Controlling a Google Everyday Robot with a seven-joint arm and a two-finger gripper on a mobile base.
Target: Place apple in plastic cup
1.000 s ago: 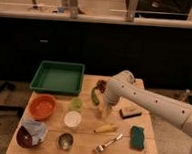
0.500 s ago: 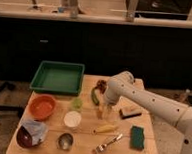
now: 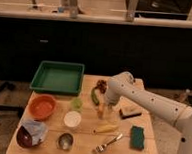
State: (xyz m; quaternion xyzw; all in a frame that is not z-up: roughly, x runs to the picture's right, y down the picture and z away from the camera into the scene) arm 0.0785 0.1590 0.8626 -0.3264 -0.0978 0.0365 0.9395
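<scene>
My gripper points down over the middle of the wooden table, at the end of the white arm that reaches in from the right. A small orange-yellow round thing, the apple, sits right at the gripper's tip, partly hidden by it. I cannot tell whether it is held or resting on the table. The pale-green plastic cup stands upright to the left of the gripper, a short gap away.
A green tray at back left. An orange bowl, white cup, metal cup and dark bowl with cloth on the left. A yellow banana-like piece, fork, green sponge, dark-red cluster around the gripper.
The gripper has moved a little lower over the orange-yellow fruit. Nothing else has moved.
</scene>
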